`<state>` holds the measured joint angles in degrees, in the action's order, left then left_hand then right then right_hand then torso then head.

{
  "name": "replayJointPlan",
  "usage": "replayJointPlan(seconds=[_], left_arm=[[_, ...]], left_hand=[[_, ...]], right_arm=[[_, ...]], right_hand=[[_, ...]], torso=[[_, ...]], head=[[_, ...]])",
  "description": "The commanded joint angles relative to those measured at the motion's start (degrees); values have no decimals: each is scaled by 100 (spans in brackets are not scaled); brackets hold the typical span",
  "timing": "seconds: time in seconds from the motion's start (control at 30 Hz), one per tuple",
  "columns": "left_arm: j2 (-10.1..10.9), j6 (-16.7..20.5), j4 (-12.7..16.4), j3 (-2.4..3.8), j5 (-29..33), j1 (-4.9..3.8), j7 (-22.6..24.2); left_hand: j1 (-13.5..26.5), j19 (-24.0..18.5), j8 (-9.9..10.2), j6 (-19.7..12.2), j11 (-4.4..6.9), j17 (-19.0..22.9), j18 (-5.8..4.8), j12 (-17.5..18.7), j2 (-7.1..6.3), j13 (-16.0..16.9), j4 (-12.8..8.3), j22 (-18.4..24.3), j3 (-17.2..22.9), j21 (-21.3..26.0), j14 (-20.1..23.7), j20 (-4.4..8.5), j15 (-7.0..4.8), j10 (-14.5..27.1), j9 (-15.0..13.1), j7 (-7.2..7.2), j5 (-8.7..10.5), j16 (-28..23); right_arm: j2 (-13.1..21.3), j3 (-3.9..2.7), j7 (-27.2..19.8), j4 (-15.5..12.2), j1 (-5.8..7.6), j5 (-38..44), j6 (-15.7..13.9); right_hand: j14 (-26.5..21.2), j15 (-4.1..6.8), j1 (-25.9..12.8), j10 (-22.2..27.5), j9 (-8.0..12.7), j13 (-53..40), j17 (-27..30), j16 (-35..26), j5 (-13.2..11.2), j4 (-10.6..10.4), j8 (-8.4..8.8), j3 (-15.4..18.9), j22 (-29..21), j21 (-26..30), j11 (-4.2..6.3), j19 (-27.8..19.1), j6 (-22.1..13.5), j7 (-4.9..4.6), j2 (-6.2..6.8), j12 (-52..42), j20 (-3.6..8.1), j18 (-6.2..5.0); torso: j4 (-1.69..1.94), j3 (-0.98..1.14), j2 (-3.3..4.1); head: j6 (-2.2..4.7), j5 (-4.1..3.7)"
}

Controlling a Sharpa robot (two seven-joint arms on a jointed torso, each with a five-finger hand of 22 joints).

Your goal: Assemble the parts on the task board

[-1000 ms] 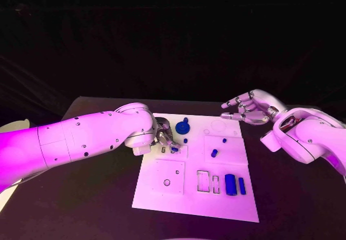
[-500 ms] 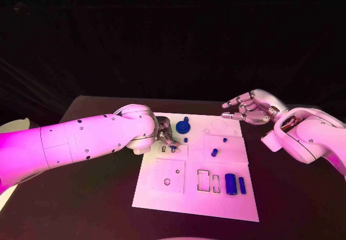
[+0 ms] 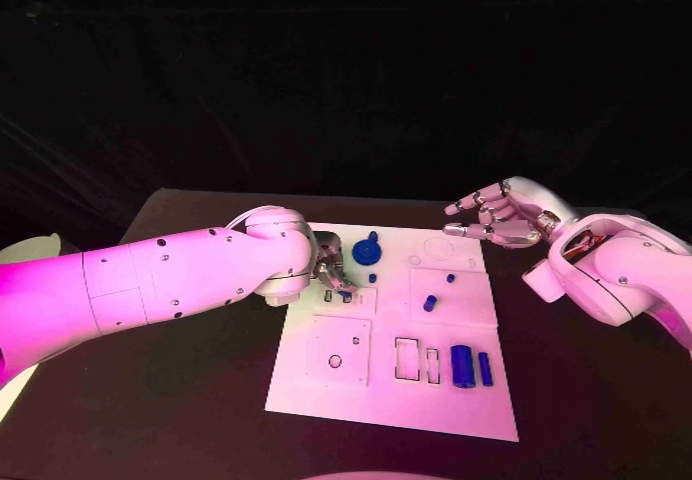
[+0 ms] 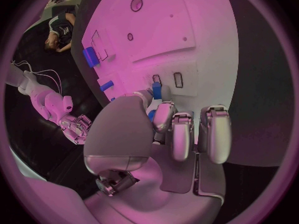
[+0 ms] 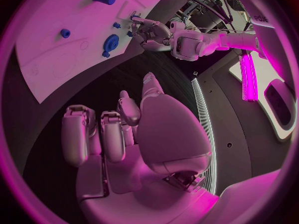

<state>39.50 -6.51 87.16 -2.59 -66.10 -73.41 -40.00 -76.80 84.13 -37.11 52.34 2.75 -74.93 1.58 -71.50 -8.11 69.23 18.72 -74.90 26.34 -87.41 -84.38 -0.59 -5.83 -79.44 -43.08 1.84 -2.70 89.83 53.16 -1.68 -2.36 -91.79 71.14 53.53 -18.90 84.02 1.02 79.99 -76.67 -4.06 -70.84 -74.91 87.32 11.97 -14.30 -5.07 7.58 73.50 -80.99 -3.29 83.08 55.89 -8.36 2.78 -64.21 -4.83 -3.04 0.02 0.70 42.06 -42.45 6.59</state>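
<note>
Seen from the head view: white task board (image 3: 378,395) at centre frame on the black bench (image 3: 173,420), left robot hand (image 3: 332,272) down at the board's upper left corner, fingers curled around a small blue part (image 3: 348,297) just above two narrow slots (image 3: 338,297). Right robot hand (image 3: 498,222) raised at upper right, off the board's far corner, fingers apart and holding nothing. On the board: a round blue disc (image 3: 366,252) near the left robot hand, a short blue peg (image 3: 428,303) at centre, a larger blue block (image 3: 462,366) and a thin blue bar (image 3: 485,368) side by side at lower right.

From the left wrist view, closer detail: a blue piece pinched at the fingertips (image 4: 163,115) right over the paired slots, the grip itself partly hidden behind the palm. From the right wrist view: an empty palm with spread fingers (image 5: 107,134), and across the board the left robot hand at the far corner beside the blue disc.
</note>
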Motion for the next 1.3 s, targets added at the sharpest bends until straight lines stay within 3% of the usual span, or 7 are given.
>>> replayJointPlan(seconds=[0.03,1.07,1.2,1.3], left_arm=[[-5,-344,25,-1,-55,4,-90],[-60,-538,-28,-15,43,28,-124],[-90,-591,-85,-19,146,28,-135],[-111,-628,-129,-25,196,28,-153]], left_hand=[[-28,381,38,92,-3,-1507,-57,-33,-31,8,-706,-1077,738,-31,-562,-9,18,-45,-5,-67,-36,17],[-20,378,49,113,-3,-1507,-55,-48,-47,25,-731,-1072,771,-27,-562,-7,19,-60,-3,-67,-35,17],[149,385,55,176,-9,-1507,-59,-57,-28,36,-669,-1089,774,-35,-562,-9,25,-82,-12,-66,-32,17],[451,391,57,234,-8,-1507,-62,-53,-107,31,-525,-1103,596,-41,-562,-16,25,-85,-23,-75,-30,17]], right_arm=[[-7,0,-29,2,-7,56,83],[-4,0,-39,-10,-10,56,109],[-3,0,-39,-13,-10,58,109],[1,0,-37,-14,-10,60,108]], right_hand=[[496,5,-13,27,-8,5,-1133,-27,31,-10,-18,38,-6,23,4,-37,17,14,-40,29,-1,-49],[496,5,-20,22,-8,1,-1132,-28,33,-12,-21,49,-10,26,4,-38,18,15,-47,20,0,-49],[496,5,-20,22,-8,1,-1132,-28,33,-12,-21,49,-10,26,4,-38,18,15,-47,20,0,-49],[496,5,-20,22,-8,1,-1132,-28,33,-12,-21,49,-10,26,4,-38,18,15,-47,20,0,-49]], torso=[[-4,2,-1],[2,6,2],[-1,6,0],[-4,7,0]], head=[[-9,1],[-37,9],[-45,9],[-47,10]])
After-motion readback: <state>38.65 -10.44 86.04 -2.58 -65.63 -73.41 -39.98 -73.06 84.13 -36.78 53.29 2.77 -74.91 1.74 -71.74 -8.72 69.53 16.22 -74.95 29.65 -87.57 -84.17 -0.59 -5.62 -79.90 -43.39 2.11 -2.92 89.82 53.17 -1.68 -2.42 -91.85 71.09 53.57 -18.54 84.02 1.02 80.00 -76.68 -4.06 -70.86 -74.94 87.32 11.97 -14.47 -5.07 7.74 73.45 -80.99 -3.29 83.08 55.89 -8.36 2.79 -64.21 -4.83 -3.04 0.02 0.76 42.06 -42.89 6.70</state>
